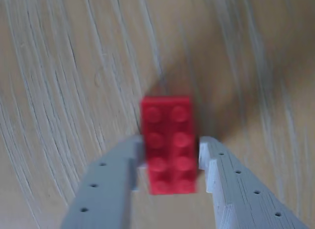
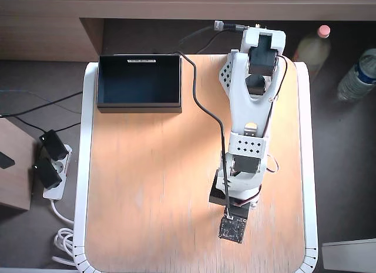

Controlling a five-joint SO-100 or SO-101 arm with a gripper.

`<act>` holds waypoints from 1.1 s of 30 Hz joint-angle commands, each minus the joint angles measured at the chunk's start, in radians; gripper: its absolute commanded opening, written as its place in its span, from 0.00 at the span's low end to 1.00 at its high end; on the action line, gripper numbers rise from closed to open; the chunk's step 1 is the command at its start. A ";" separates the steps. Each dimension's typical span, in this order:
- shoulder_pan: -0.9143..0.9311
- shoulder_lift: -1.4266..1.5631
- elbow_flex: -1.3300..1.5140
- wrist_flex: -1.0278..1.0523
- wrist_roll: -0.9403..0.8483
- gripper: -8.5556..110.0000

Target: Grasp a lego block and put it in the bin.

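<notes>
Brick (image 1: 169, 144) sits on your desk (image 1: 59, 91) between the hand's (image 1: 170, 162) fingers, seemingly clamped, though blur hides contact. Bin (image 2: 139, 80) sits well apart at the desk's corner.

No writing can be read anywhere here. The black bin (image 2: 138, 81) at the far left of the bench (image 2: 147, 196) carries a thin white label strip (image 2: 141, 60) along its far wall in the overhead view, but any print on it is too small to make out. The two bottles (image 2: 311, 45) standing off the bench to the far right show no legible brand from above. In the wrist view the red lego block (image 1: 169, 144) has studs too blurred to show any lettering.
</notes>
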 commanded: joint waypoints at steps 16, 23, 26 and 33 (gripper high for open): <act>0.072 0.192 -0.103 0.025 -0.054 0.07; 0.258 0.391 -0.103 0.132 0.009 0.07; 0.370 0.465 -0.103 0.178 0.031 0.07; 0.650 0.522 -0.308 0.520 0.057 0.07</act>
